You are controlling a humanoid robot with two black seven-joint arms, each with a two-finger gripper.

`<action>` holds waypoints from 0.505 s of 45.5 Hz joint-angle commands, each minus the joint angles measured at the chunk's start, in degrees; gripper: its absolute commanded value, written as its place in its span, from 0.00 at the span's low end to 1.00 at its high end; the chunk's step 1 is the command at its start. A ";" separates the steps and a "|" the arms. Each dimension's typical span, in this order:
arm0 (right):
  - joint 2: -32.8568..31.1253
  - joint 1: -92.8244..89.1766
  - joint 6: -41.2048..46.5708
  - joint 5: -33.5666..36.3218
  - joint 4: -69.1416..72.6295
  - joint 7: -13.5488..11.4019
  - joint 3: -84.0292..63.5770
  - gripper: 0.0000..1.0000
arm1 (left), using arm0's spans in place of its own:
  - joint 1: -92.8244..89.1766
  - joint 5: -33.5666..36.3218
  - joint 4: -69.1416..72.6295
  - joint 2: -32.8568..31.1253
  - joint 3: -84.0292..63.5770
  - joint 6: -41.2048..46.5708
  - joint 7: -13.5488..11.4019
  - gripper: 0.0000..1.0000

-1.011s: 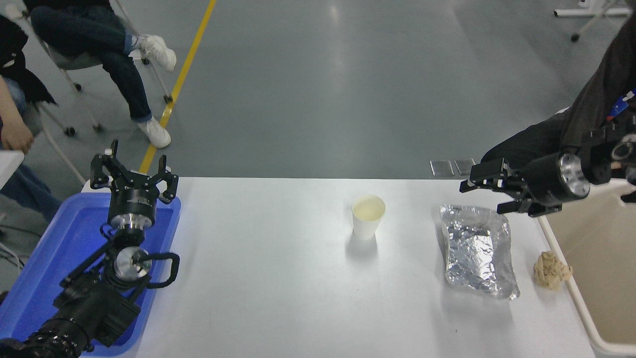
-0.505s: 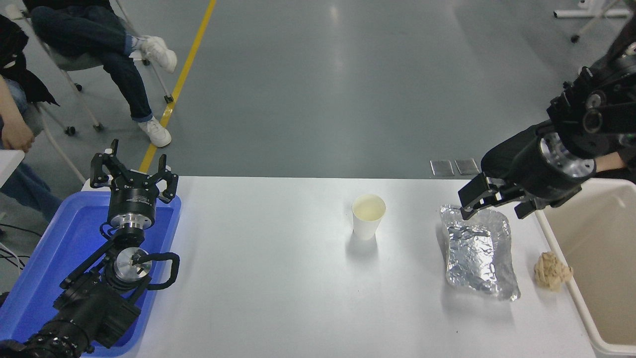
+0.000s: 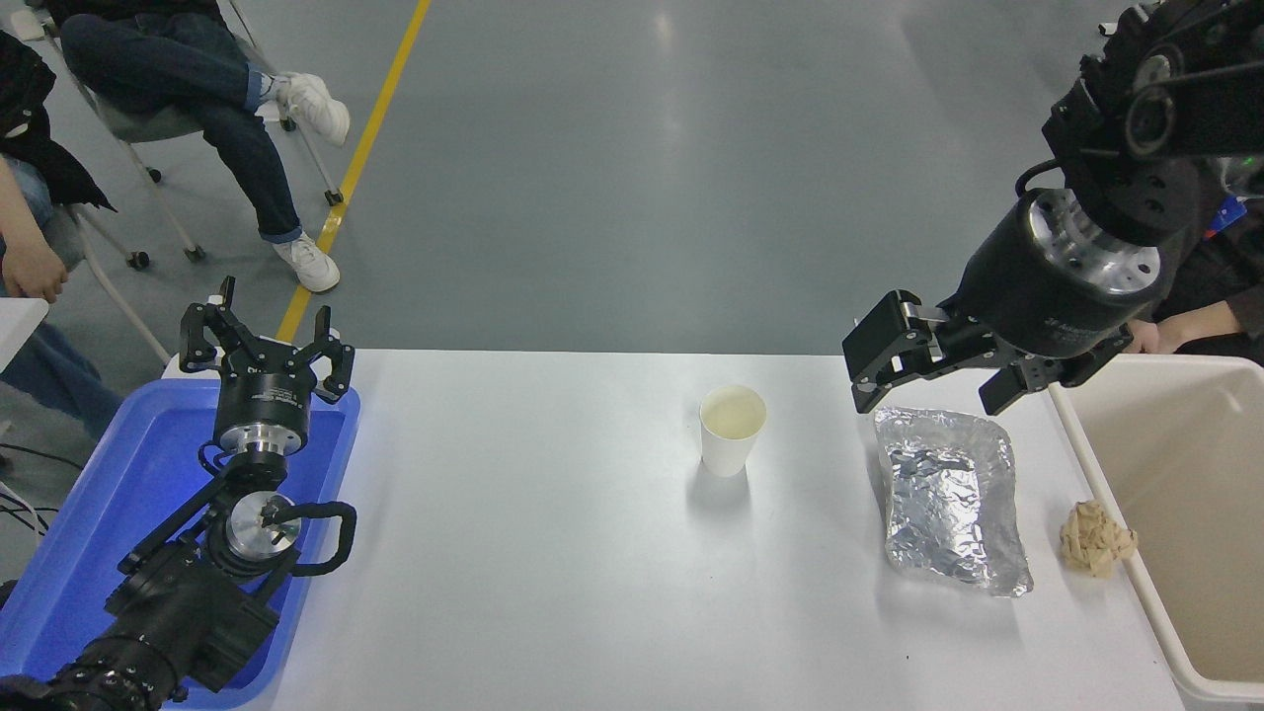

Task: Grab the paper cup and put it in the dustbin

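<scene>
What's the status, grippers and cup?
Right gripper open above foil bag. Left gripper open over tray. Cup upright, untouched. Path clear.

foil bag [image 3: 950,512], paper wad [image 3: 1096,536], blue tray [image 3: 69,553]

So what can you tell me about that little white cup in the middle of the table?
The paper cup is small, plain white and tapered, with a rolled rim and a pale cream inside. It looks like thin paper. It stands upright, mouth up, on the white table, casting a soft shadow toward the camera. Nothing else touches it; the foil bag lies apart on one side.
</scene>
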 commanded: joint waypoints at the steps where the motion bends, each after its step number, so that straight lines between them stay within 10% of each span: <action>1: 0.43 -1.78 0.43 0.07 -0.50 -0.01 1.82 1.00 | 0.00 0.00 -0.01 0.00 0.00 0.00 -0.01 0.99; 23: 3.07 -30.25 -21.36 -7.84 -23.78 -1.85 7.45 1.00 | -0.09 0.00 0.07 0.00 0.00 0.00 -0.01 0.99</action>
